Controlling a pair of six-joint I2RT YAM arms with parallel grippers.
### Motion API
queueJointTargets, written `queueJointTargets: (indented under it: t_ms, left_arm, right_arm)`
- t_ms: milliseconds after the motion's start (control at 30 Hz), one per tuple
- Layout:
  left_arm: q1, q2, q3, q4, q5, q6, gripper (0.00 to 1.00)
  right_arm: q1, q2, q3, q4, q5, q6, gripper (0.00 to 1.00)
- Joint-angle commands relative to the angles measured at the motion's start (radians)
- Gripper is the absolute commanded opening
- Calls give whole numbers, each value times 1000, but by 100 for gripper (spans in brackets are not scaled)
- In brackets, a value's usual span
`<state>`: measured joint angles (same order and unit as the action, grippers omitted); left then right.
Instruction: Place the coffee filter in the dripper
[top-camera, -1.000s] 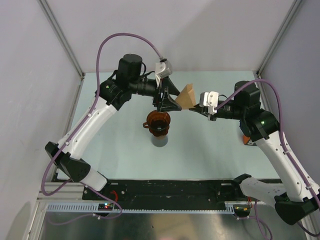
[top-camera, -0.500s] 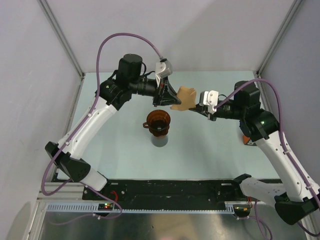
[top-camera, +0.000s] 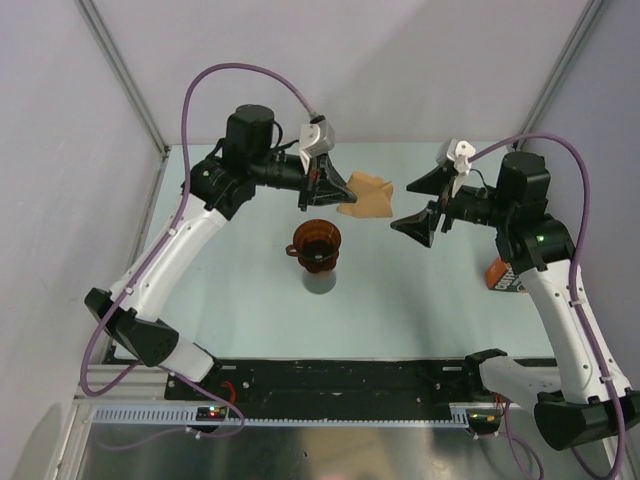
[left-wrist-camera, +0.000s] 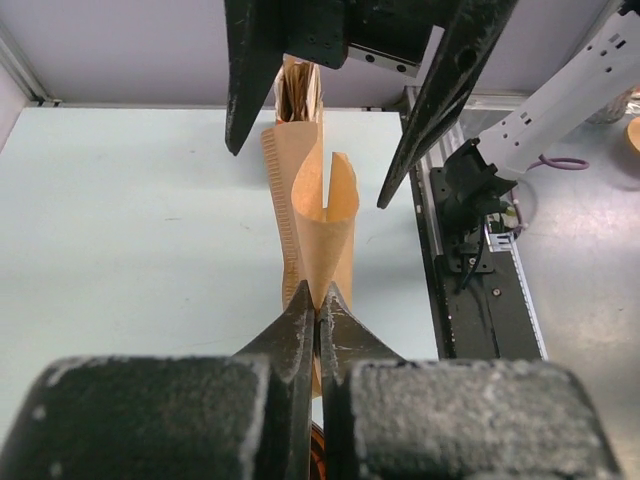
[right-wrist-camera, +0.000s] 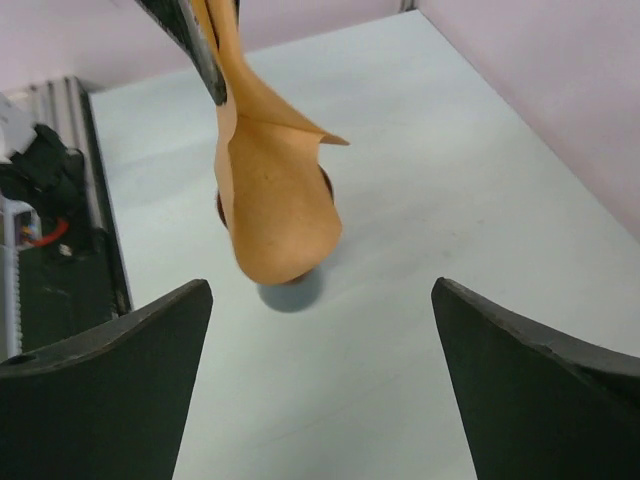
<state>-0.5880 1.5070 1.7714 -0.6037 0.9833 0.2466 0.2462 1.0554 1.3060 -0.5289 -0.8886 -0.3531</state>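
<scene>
The pale blue-green surface (top-camera: 420, 300) carries two things directly. A grey beaker (top-camera: 320, 284) stands upright near its middle, with the dripper (top-camera: 316, 243) seated on top. An orange printed bag (top-camera: 499, 276) lies at the right edge, partly hidden behind the right arm (top-camera: 548, 295).

- Your left arm reaches forward and inward, its gripper (left-wrist-camera: 318, 305) raised and turned toward the right arm, jaws pinched tight on the coffee filter (top-camera: 372, 193).
- Your right gripper (top-camera: 402, 206) faces it from just apart, jaws spread wide, gripping nothing.
</scene>
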Motion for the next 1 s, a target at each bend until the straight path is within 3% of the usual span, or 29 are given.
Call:
queueJointTargets:
  t_ms: [0, 267, 433, 567, 667, 833, 967]
  left_arm:
    - [7, -22, 59, 45, 78, 24, 0]
    - [4, -20, 64, 51, 130, 43, 0]
    - [-3, -21, 60, 53, 117, 42, 0]
    - [-3, -20, 60, 53, 94, 33, 0]
    - [-6, -16, 66, 53, 89, 27, 0]
    - [-9, -8, 80, 53, 78, 16, 0]
    - [-6, 1, 93, 53, 22, -21, 1]
  right_arm:
    - [-24, -33, -23, 173, -118, 260, 99]
    - [6, -35, -120, 554, -163, 413, 100]
    - [40, 0, -108, 635, -177, 450, 98]
    - [62, 12, -97, 629, -192, 450, 91]
    - [73, 21, -94, 612, -194, 439, 76]
    - [74, 49, -72, 586, -197, 438, 33]
    - [66, 46, -67, 564, -211, 430, 7]
